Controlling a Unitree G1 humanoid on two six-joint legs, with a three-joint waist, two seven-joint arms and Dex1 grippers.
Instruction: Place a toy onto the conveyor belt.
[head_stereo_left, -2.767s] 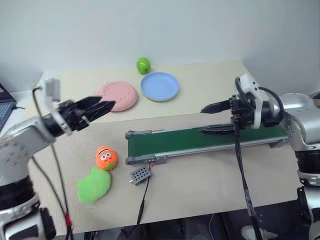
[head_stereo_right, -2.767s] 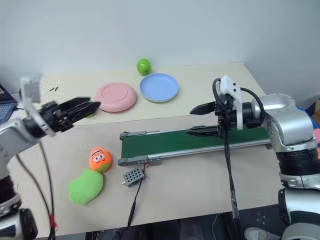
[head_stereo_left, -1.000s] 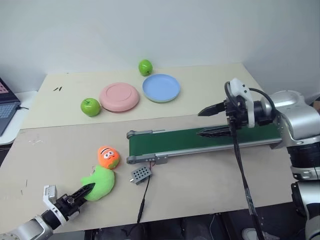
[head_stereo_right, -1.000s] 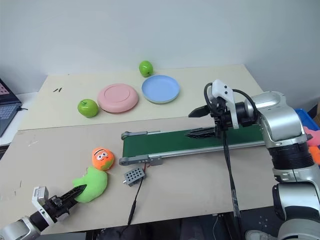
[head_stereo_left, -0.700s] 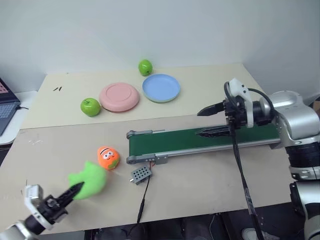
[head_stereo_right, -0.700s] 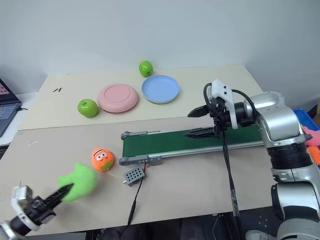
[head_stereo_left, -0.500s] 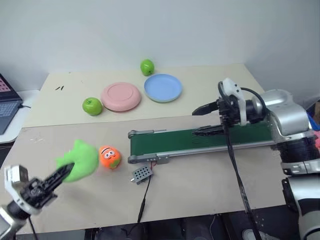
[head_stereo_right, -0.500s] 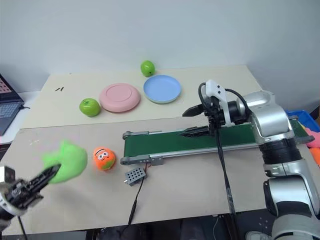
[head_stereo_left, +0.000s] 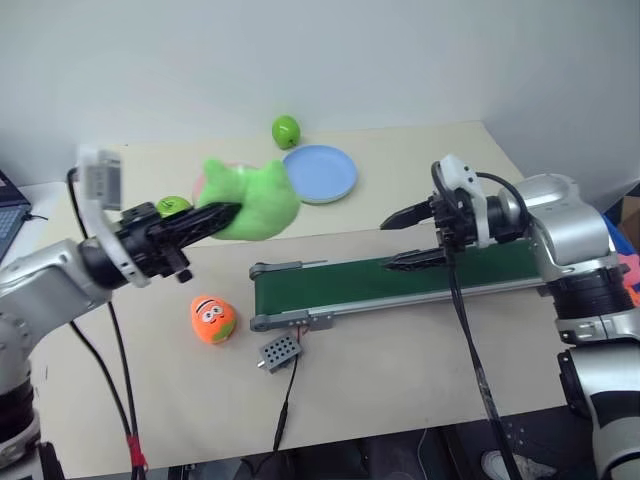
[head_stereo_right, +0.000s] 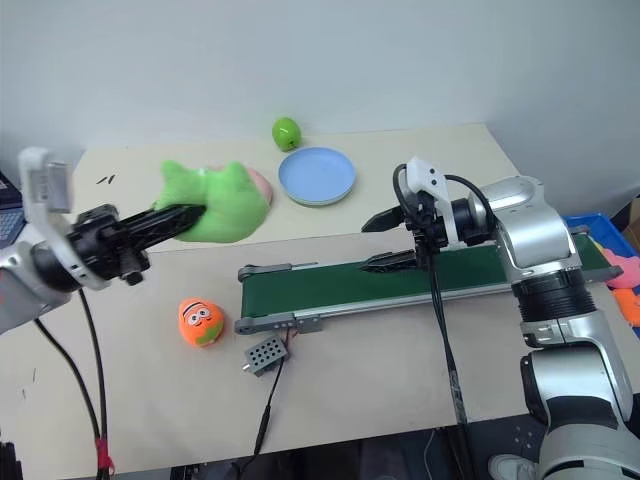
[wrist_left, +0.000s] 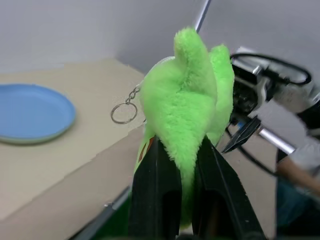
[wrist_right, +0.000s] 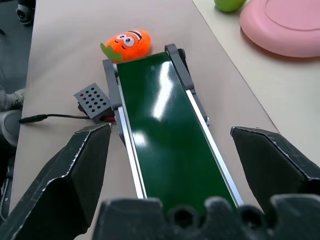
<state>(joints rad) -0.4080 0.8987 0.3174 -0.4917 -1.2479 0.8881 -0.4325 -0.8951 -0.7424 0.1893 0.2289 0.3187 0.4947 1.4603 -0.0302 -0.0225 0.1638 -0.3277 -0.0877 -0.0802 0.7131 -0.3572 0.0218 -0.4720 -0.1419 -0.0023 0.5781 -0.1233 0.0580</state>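
Two black fingers of the left pincer (head_stereo_left: 215, 212) were clamped on only a thin fold of the toy (head_stereo_left: 255, 200), held in the air over the bench (head_stereo_left: 400, 400), short of the conveyor belt (head_stereo_left: 400, 280) — a soft pinch like that could slip and drop it beside the orange toy (head_stereo_left: 213, 318). The right pincer (head_stereo_right: 378, 243) hung apart over the belt — it might block the drop. The toy hid most of the pink plate; its face was not visible.
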